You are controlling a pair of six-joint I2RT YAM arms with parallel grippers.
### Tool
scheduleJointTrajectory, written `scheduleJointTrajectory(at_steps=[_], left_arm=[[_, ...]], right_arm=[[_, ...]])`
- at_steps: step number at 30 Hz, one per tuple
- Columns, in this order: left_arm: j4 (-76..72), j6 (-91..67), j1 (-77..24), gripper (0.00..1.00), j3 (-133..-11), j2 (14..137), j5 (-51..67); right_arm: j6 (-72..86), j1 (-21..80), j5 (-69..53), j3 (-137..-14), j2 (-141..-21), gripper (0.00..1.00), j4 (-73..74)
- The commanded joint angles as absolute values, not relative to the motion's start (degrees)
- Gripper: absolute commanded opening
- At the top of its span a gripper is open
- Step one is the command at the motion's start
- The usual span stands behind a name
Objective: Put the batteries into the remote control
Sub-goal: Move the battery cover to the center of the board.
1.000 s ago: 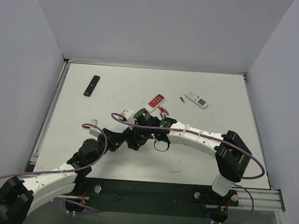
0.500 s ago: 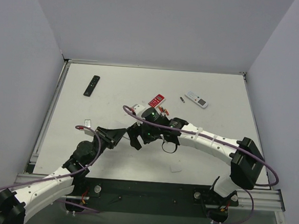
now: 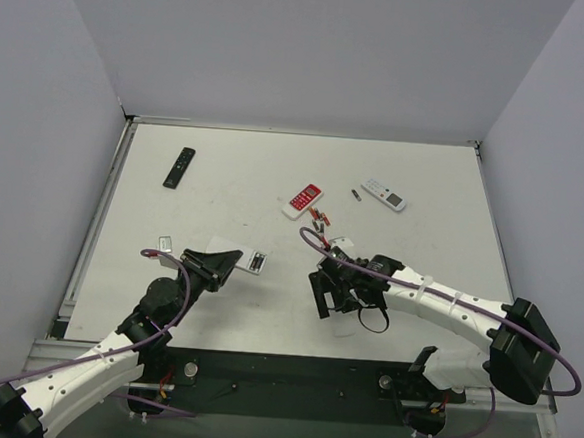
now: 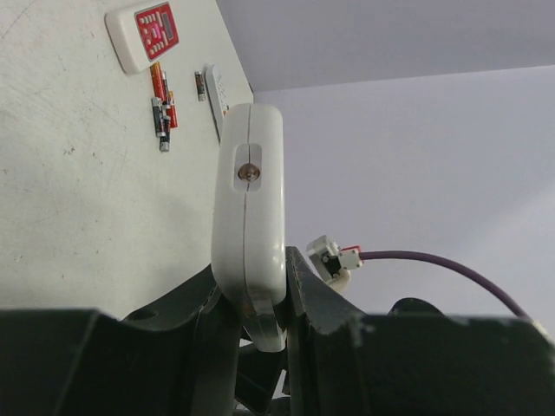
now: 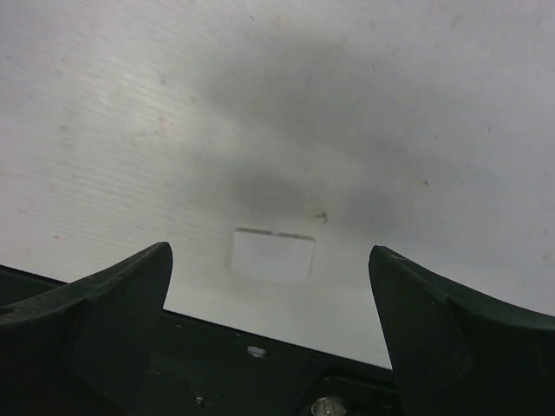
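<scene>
Remote control [image 4: 250, 199]; right tool [image 5: 269, 252] now apart

1. left arm [image 3: 82, 355]: white shells, black joint housings; purple cable [image 4: 434, 258] runs alongside
2. right arm [image 3: 447, 302]: same white/black build; own purple cable, looped
3. left gripper [image 4: 251, 299]: black fingers; sm. white connector [image 4: 334, 257] w/ red tab at cable end
4. right gripper [image 5: 273, 260]: broad matte-black fingers, rounded tips

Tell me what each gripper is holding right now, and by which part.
The left gripper pinches the white remote by its middle, fingers on its two broad faces, the rest sticking out. The right gripper is open, holding nothing.
</scene>
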State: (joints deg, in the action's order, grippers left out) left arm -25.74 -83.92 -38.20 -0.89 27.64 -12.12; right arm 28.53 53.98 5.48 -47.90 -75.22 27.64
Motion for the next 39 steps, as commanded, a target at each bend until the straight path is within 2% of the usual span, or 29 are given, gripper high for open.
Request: scheduleJointTrajectory(at_steps=[1,7,12,21,31,34,39], left_arm=[[-26.89,-84.90,-38.23,0.00,7.47,27.95,-12.92],[-26.98,-84.99,-38.15,0.00,7.47,28.30,-12.74],[-27.07,-85.17,-38.23,0.00,7.56,28.39,-12.48],[-26.72,-85.52,-38.23,0.00,7.47,28.47,-12.30],[-26.72,-85.69,-38.23,0.00,7.56,28.48,-12.30],[-26.63,-85.69,-38.23,0.00,7.47,28.48,-12.30],[-26.46,-85.61,-38.23,0.00,7.56,28.30,-12.22]], right_arm=[[36.99,53.35,8.97,-43.60,-71.63,0.90,36.73],[39.73,53.52,6.24,-38.94,-70.75,0.87,36.30],[38.76,53.61,2.47,-37.88,-72.59,0.80,32.88],[38.93,54.58,0.53,-36.83,-76.55,0.76,29.27],[37.71,55.98,0.44,-37.88,-81.38,0.61,27.78],[36.83,56.16,0.44,-38.41,-82.35,0.54,27.51],[33.24,56.51,0.53,-40.69,-84.19,0.33,26.55]])
